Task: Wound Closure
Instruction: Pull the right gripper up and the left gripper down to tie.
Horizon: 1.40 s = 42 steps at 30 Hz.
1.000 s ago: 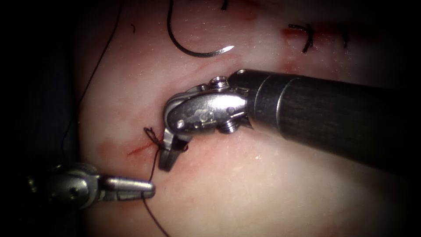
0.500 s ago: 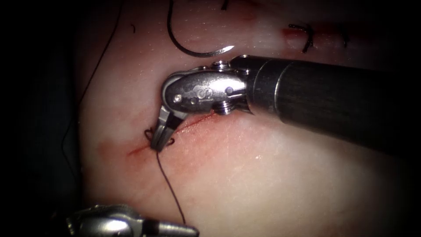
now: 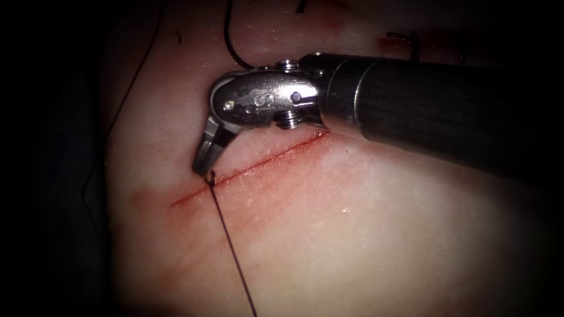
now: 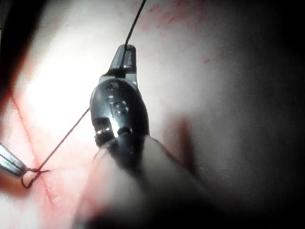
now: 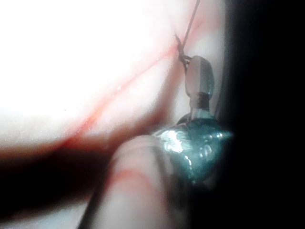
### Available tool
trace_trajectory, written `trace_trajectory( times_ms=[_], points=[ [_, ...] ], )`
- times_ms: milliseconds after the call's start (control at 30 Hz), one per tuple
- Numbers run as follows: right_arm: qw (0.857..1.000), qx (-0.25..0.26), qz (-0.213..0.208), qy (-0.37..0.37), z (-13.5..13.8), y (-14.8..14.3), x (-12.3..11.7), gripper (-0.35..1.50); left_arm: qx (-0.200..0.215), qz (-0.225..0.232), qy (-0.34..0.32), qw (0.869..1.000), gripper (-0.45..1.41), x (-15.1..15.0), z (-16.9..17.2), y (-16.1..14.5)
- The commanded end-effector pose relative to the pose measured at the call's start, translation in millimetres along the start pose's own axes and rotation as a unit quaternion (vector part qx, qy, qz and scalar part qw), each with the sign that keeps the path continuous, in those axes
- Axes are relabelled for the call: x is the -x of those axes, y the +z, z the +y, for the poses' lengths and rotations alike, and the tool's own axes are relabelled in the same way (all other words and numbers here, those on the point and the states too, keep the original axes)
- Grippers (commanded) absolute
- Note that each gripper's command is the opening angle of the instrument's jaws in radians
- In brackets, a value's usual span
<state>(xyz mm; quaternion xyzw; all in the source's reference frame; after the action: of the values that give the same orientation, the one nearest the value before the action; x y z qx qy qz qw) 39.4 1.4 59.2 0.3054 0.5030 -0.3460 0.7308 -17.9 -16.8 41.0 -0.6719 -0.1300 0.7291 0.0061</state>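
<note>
Since one second ago, the left tool (image 4: 125, 56) has gone out past the near edge of the endoscope view, drawing the thread (image 3: 232, 249) into a straight, tight line. The right tool (image 3: 204, 167) has risen a little toward the far edge, so more of the cut (image 3: 258, 164) is uncovered, and the knot (image 3: 209, 178) has become small and compact.

Both tools pinch thread. The right tool's jaws are pressed together on the short end directly at the knot, on the cut near its left end. The left wrist view shows the left tool's jaws closed on the long strand, well apart from the knot. The needle (image 3: 232, 50) lies free on the tissue by its far edge, partly behind the right tool, held by nothing and not in the tissue.

I judge the risks come from the tension. A too strong pull may break the thread or let it cut into the soft edges. If either tool slips, the knot may stay loose. The free needle could be dragged by its thread.
</note>
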Motion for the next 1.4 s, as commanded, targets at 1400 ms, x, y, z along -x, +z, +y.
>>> trace_trajectory(
  times_ms=[1400],
  points=[
    [0.994, 0.072, -0.007, 0.078, 1.6, 1.2, 0.4, -0.35, 0.227, 0.108, -0.177, 0.951, -0.35, 8.5, 10.1, 9.4]
  ],
)
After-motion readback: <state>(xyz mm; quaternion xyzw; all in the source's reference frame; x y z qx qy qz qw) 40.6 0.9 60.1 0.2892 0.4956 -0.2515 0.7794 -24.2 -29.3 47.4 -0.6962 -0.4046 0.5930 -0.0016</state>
